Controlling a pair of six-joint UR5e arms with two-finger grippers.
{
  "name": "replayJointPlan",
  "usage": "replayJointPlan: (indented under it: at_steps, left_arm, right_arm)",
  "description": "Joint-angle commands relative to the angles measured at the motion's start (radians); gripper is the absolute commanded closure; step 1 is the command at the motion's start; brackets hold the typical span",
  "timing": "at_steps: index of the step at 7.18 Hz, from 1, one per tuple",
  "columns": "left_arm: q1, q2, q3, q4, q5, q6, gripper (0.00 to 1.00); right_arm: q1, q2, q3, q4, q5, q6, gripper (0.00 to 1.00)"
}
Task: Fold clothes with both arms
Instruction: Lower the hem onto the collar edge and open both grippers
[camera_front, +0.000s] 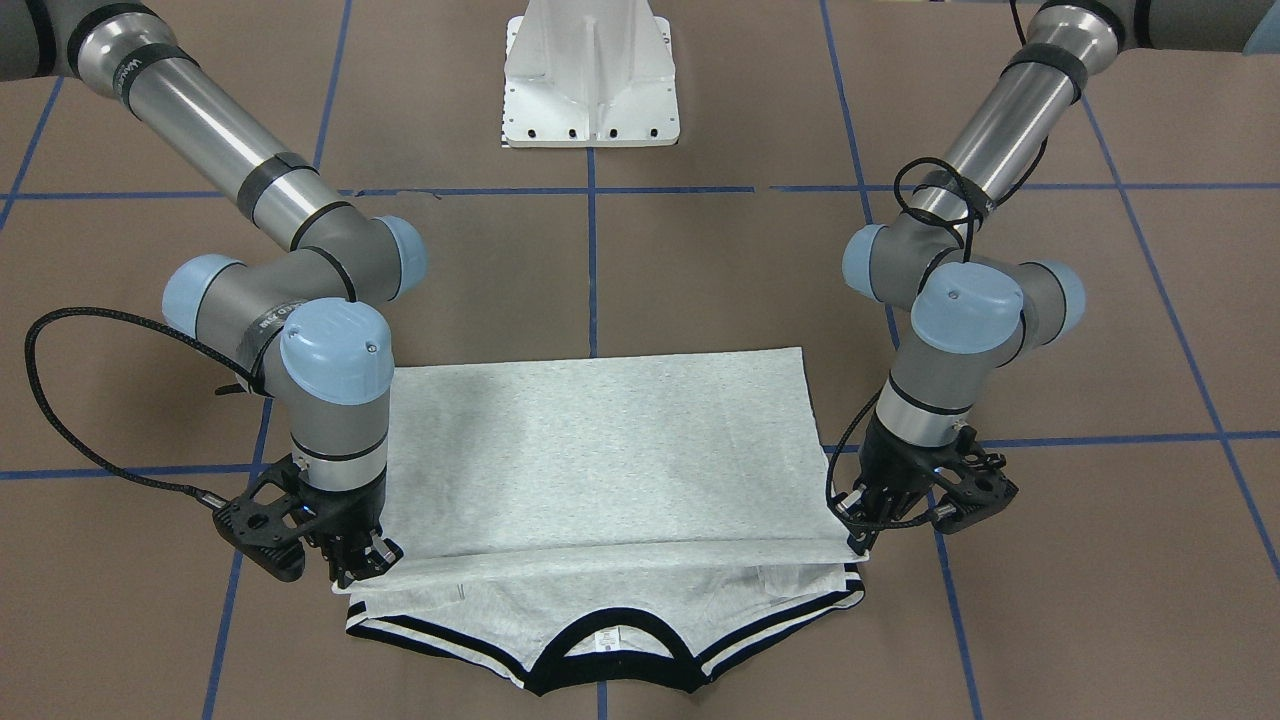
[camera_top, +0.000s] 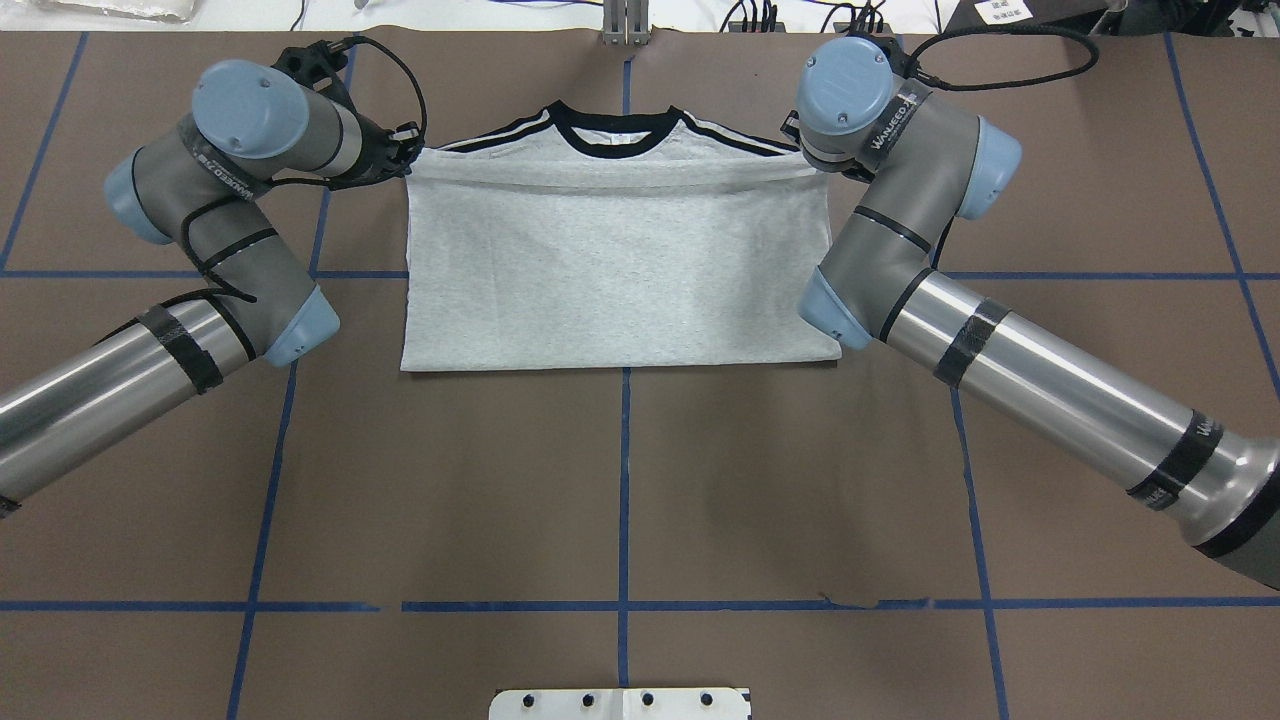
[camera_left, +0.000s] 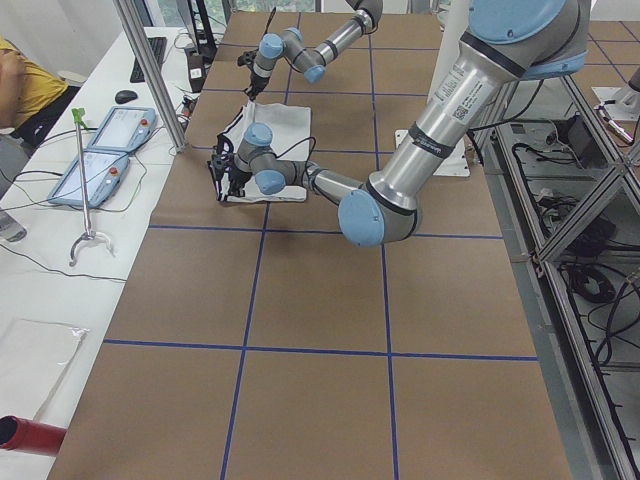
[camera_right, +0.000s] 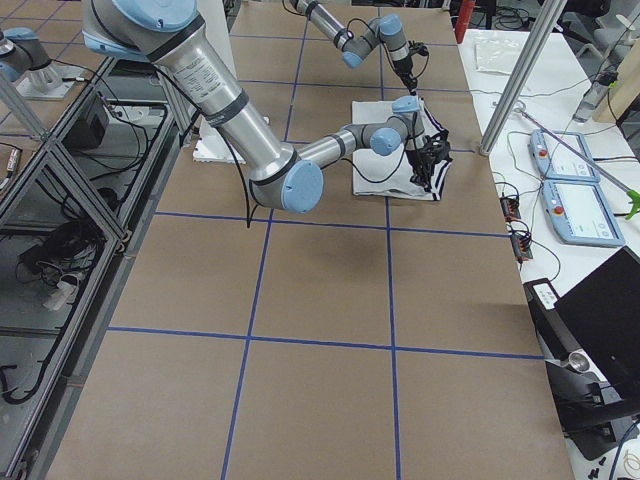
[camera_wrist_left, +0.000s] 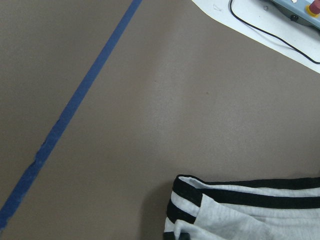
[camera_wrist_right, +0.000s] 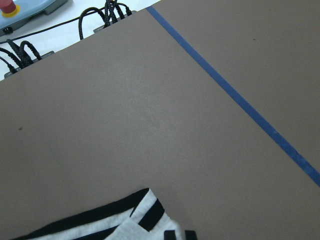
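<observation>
Shirt (camera_front: 600, 450) lies folded by the table (camera_front: 700, 260) edge farthest from the robot, collar showing. Left claw (camera_front: 862, 540) and right claw (camera_front: 362, 570) each look clamped on a hem corner. If one lets go first, I think the fold slides crooked.

The folded-over layer covers the T-shirt's (camera_front: 600, 450) chest; fingertips of the left claw (camera_front: 860, 535) and right claw (camera_front: 365, 565) are lost against cloth, grip unclear; both wrist views crop the T-shirt.
</observation>
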Motion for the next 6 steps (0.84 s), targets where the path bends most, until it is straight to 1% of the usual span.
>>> replayJointPlan:
  at_steps: [1, 2, 3, 4, 5, 6]
  left_arm:
    - [-0.012, 0.0, 0.003, 0.0, 0.001, 0.028, 0.72]
    - [-0.021, 0.0, 0.003, 0.001, 0.001, 0.028, 0.71]
    - [-0.035, -0.002, -0.001, 0.0, -0.004, 0.031, 0.68]
    - [-0.05, -0.002, -0.006, -0.003, -0.01, 0.058, 0.65]
    - [-0.055, -0.002, -0.012, -0.006, -0.033, 0.066, 0.63]
    - [-0.058, -0.002, -0.018, -0.009, -0.068, 0.066, 0.6]
  right_arm:
    - [0.003, -0.001, 0.0, 0.0, -0.005, -0.001, 0.56]
    - [0.004, -0.001, 0.008, 0.0, -0.005, 0.0, 0.51]
    - [0.003, -0.004, 0.029, 0.003, 0.0, 0.003, 0.47]
    - [0.004, -0.048, 0.108, 0.0, 0.012, 0.008, 0.44]
    - [-0.018, -0.13, 0.226, -0.003, 0.036, 0.017, 0.41]
    - [-0.066, -0.243, 0.379, -0.006, 0.047, 0.023, 0.34]
